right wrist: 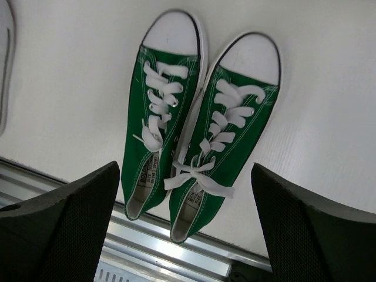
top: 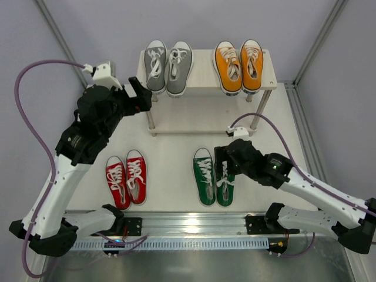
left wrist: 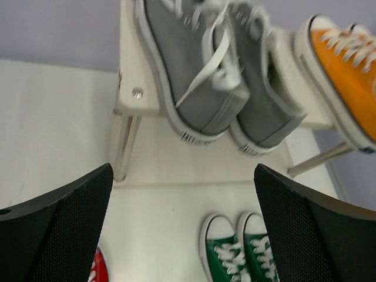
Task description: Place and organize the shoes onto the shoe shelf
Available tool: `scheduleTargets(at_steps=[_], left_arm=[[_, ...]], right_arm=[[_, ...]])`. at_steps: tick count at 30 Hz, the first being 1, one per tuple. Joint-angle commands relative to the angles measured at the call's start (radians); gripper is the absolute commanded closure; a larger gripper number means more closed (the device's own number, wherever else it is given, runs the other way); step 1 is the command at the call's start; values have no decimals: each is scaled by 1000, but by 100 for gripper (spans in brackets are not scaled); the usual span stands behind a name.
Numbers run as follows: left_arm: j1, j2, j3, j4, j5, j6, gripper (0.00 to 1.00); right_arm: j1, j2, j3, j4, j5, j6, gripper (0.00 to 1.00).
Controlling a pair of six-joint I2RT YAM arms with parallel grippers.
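Nearest me, low in the top view, the red sneakers [top: 135,176] sit side by side at lower left of the bench [top: 170,153], toes pointing up the frame. The green sneakers [top: 205,175] stand at lower centre, well apart from the red ones. My right hand [right wrist: 185,176] hangs over the green pair, partly covering the right-hand shoe from above. Its wrist camera shows both black fingers [right wrist: 70,223] spread wide at the bottom corners, with the two laced shoes between and below them and nothing gripped. Further up the frame stands the shoe shelf [top: 202,73]. My left hand [left wrist: 183,170] sits at upper left, just off the shelf's left end, fingers far apart and holding nothing. The grey sneakers [top: 157,69] rest on the top board's left half, heels overhanging the near edge. The orange sneakers [top: 229,67] occupy the right half.
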Motion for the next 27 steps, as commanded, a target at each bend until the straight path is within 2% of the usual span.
scheduleTargets(at_steps=[1, 3, 7, 16, 20, 21, 22, 23, 24, 25, 27], left_arm=[[3, -109, -184, -69, 33, -81, 0], [2, -188, -246, -82, 55, -121, 0], [3, -276, -364, -141, 61, -150, 0], [3, -342, -386, -218, 30, -115, 0], [2, -351, -392, -235, 32, -109, 0], [2, -354, -396, -240, 32, -109, 0], [3, -356, -401, -241, 35, -108, 0], [3, -359, -402, -244, 37, -108, 0], [3, -362, -404, -246, 38, -106, 0], [3, -361, -404, -252, 38, -107, 0], [3, -368, -409, -258, 37, -103, 0]], right_arm=[[6, 52, -141, 183, -141, 129, 7], [6, 90, -235, 281, -200, 162, 7], [11, 192, -275, 311, -165, 215, 5], [11, 396, -246, 334, -104, 310, 1], [11, 492, -232, 303, -63, 391, 7], [11, 508, -234, 321, -67, 394, 10], [11, 525, -235, 337, -90, 390, 20], [11, 551, -238, 345, -101, 386, 27], [11, 563, -241, 366, -115, 379, 38], [12, 568, -250, 374, -142, 377, 59], [14, 566, -263, 381, -150, 379, 82]])
